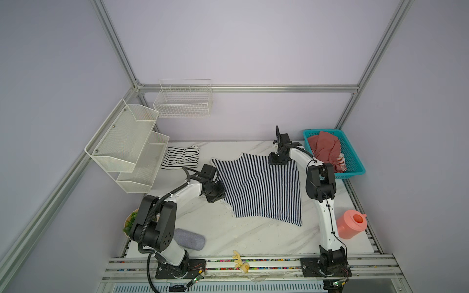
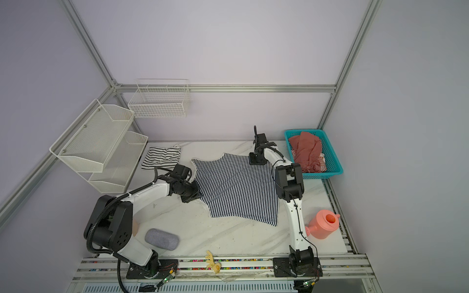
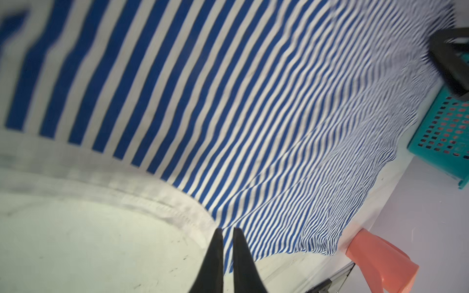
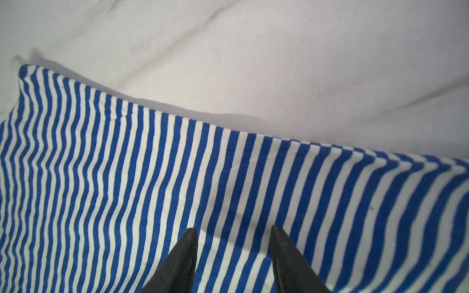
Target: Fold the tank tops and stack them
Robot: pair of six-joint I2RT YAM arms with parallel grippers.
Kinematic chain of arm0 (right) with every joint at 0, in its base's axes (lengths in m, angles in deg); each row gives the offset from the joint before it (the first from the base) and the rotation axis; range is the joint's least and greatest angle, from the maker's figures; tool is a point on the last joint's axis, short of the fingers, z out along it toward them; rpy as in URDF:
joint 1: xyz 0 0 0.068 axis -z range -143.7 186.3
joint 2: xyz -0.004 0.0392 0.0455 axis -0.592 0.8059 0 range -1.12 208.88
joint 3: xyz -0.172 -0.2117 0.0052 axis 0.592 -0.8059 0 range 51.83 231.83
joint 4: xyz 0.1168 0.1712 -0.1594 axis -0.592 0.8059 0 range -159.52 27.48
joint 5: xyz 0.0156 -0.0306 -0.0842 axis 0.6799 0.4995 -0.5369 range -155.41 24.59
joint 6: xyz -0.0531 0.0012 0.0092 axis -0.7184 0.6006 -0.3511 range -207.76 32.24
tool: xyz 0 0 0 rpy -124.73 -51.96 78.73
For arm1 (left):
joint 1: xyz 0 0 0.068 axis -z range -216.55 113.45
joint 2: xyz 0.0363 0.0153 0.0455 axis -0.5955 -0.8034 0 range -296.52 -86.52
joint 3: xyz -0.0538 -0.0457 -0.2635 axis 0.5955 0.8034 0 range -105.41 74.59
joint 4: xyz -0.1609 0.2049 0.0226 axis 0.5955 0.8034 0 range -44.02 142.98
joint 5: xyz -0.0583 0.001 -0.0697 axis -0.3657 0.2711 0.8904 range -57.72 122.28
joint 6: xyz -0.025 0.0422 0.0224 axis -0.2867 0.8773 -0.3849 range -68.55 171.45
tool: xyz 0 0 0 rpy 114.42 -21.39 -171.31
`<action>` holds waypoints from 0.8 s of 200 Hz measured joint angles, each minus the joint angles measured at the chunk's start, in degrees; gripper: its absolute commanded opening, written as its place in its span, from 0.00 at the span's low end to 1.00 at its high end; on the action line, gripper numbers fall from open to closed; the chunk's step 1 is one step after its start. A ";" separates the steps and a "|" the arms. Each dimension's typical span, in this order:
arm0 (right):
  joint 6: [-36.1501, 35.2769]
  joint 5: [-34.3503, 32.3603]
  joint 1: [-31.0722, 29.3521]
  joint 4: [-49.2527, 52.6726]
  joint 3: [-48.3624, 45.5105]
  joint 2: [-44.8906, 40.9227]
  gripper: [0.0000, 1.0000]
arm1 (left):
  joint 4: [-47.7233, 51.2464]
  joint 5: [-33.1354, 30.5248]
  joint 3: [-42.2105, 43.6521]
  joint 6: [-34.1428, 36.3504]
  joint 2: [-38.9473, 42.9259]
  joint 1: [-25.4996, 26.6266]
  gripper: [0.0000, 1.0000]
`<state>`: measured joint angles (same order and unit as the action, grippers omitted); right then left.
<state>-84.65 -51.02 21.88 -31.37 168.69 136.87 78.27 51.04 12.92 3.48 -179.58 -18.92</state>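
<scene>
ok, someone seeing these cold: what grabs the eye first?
The navy-striped tank top spread flat mid-table, with the left gripper at its white-trimmed left edge, jaws nearly closed, and the right gripper over its far right corner, jaws apart. Next, the teal basket of red clothes at far right and the folded black-striped tank top at far left.

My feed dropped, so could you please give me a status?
Left pincer shut at trimmed edge of navy striped top. Right pincer open over its far edge. Top spread flat; nothing blocking.
</scene>
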 measured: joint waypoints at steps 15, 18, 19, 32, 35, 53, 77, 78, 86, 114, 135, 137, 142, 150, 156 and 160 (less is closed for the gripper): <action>-0.04 0.87 -0.04 0.02 -5.09 -4.35 0.51 | 1.77 -1.03 -9.84 2.12 -3.45 -0.35 0.11; -0.02 0.98 -0.07 0.00 -6.23 -5.46 0.51 | 2.01 -1.25 -12.44 2.69 -4.70 -0.52 0.11; -0.02 1.03 -0.09 -0.02 -6.51 -5.73 0.51 | 2.03 -1.27 -12.92 2.78 -4.90 -0.55 0.11; 0.04 1.46 -0.15 -0.20 -11.65 -11.50 0.51 | 2.16 -1.51 -21.09 4.39 -9.18 -1.27 0.11; 0.07 1.57 -0.15 -0.42 -12.72 -12.72 0.51 | 2.16 -1.40 -22.77 4.72 -10.12 -1.46 0.11; 0.66 1.77 -0.37 -1.81 -19.56 -21.62 0.51 | 2.45 -1.14 -30.75 6.23 -16.31 -2.69 0.10; 1.81 1.64 -0.37 -4.11 -28.20 -31.65 0.51 | 3.23 -0.55 -35.76 7.19 -24.11 -3.67 0.10; 1.88 1.64 -0.37 -4.17 -28.44 -31.87 0.51 | 3.28 -0.55 -35.82 7.21 -24.33 -3.69 0.10; 2.49 1.55 -0.39 -4.68 -31.21 -34.27 0.51 | 3.72 -0.44 -36.50 7.26 -26.71 -3.78 0.10; 4.37 1.22 -0.39 -5.25 -38.97 -38.64 0.51 | 5.75 0.42 -38.21 7.26 -33.73 -3.74 0.10; 5.68 1.03 -0.39 -4.92 -42.97 -40.54 0.51 | 6.54 0.98 -38.23 7.10 -36.15 -3.74 0.09; 5.70 1.03 -0.39 -4.87 -43.32 -40.81 0.51 | 6.54 0.94 -38.29 7.15 -36.17 -3.76 0.09; 6.03 1.03 -0.39 -4.76 -44.13 -41.46 0.51 | 6.62 0.94 -38.53 7.10 -36.22 -3.76 0.09; 6.40 0.98 -0.39 -4.42 -45.22 -42.71 0.51 | 6.60 0.63 -38.73 7.10 -36.22 -3.78 0.09; 6.60 0.98 -0.39 -4.20 -45.90 -43.71 0.51 | 6.60 0.50 -38.88 7.10 -36.22 -3.82 0.08; 6.69 0.94 -0.39 -4.04 -46.27 -44.35 0.51 | 6.56 0.31 -38.88 7.10 -36.22 -3.89 0.08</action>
<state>-77.96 -50.08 21.49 -35.41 122.42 92.53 84.83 51.35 -25.97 10.58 -215.79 -22.81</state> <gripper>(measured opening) 0.513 0.086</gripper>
